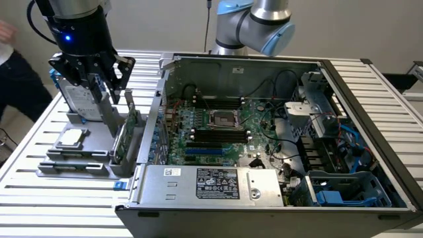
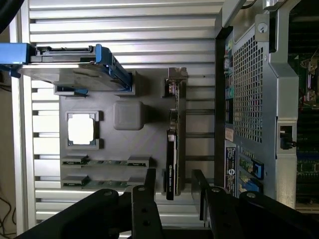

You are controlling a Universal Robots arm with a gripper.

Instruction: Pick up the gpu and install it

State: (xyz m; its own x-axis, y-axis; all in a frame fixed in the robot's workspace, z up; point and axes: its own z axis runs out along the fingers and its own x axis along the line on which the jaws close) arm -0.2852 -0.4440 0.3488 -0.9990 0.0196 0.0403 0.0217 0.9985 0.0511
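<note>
Behind my work stands a plain pale grey wall [image 1: 357,25]. Under me spreads a silver ribbed aluminium table [image 1: 53,203], evenly lit; pale floor [image 1: 17,126] shows beyond its edge.

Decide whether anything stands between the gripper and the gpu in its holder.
Nothing visible does. The open gripper sits above the gpu, with a finger on each side of the upright card's line. The hard drive stands apart in the same holder.
</note>
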